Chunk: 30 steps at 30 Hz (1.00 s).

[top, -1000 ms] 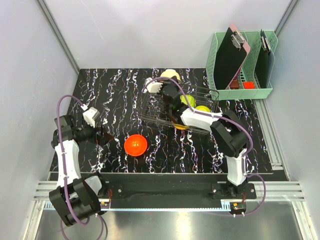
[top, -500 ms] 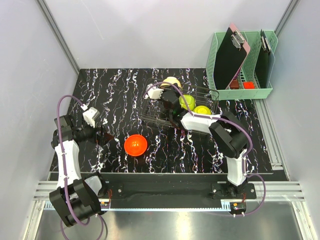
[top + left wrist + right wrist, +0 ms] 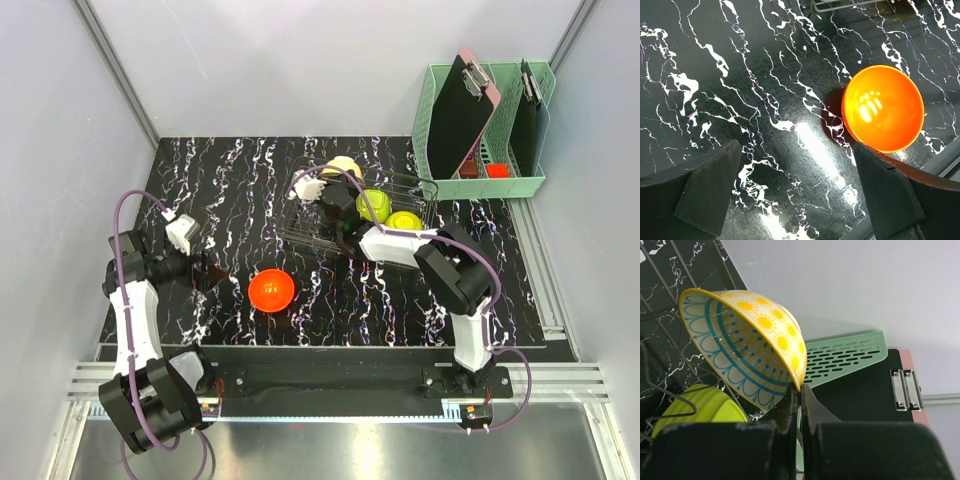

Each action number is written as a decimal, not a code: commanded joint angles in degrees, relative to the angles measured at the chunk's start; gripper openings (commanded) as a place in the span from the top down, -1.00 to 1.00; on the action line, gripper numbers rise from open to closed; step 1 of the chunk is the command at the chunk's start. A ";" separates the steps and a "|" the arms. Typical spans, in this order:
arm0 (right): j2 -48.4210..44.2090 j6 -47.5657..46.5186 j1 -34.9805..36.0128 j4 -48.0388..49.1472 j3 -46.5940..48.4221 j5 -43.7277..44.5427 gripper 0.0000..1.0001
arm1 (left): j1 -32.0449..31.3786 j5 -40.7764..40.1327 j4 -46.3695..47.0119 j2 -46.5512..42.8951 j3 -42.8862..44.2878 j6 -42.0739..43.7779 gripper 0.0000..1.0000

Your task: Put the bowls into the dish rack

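While one bowl waits on the table, I judge the loading to be partway done. From above, my right gripper point(image 3: 338, 185) reaches over the low wire-grid dish rack point(image 3: 305, 233), carrying a cream-white round plastic bowl point(image 3: 344, 164) at its far side. The red-orange round plastic bowl point(image 3: 271, 290) sits on the black marbled table point(image 3: 240, 180), near my left gripper point(image 3: 205, 272). At my left wrist, my fingers point(image 3: 710, 192) stand wide apart with nothing between them, and the red-orange bowl lies just ahead. At my right wrist, my fingers pinch the rim of the cream-white bowl, which is tilted above a lime green plastic bowl point(image 3: 705, 407) among the wires. The next move, I think, calls for lowering it into a free slot before I let go.
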 commanded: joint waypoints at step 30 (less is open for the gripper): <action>2.09 10.12 5.30 -7.58 -1.17 4.19 0.52 | 0.30 1.36 -0.08 -0.17 1.50 2.69 -0.98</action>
